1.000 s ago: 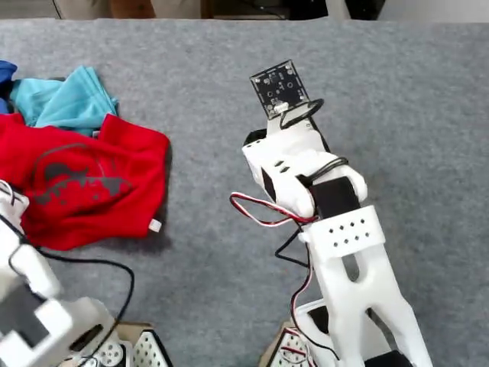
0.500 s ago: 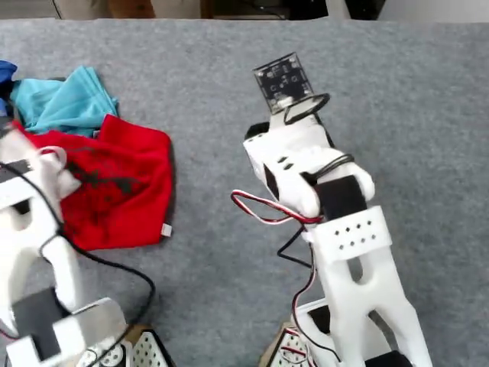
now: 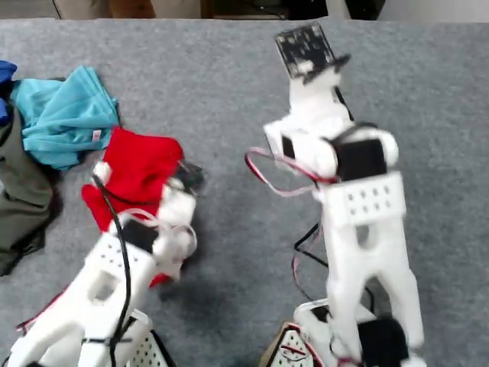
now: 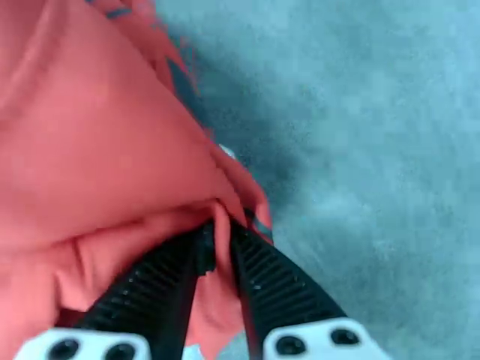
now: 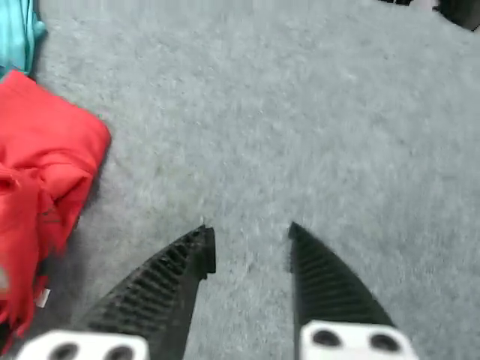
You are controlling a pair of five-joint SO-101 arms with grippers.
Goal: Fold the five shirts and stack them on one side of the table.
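Observation:
A red shirt [image 3: 136,164] lies bunched left of the table's middle. My left gripper [image 3: 186,179] sits at its right edge. In the left wrist view the left gripper [image 4: 220,227] is shut on a fold of the red shirt [image 4: 97,150], which is pinched between the fingertips. A teal shirt [image 3: 65,115] lies crumpled at the far left, with a dark grey shirt [image 3: 19,187] in front of it and a bit of blue shirt [image 3: 4,75] at the edge. My right gripper [image 5: 247,238] hangs open over bare grey cloth, the red shirt [image 5: 41,180] off to its side.
The table is covered in grey felt [image 3: 428,115], with open room on the right half and in the far middle. The right arm [image 3: 344,168] stands tall over the middle. Red and black cables [image 3: 279,180] hang from it.
The left arm swung in from the left edge, closed on the red shirt and dragged it rightward into a bunch, uncovering the dark grey shirt. The right arm shifted farther back and right.

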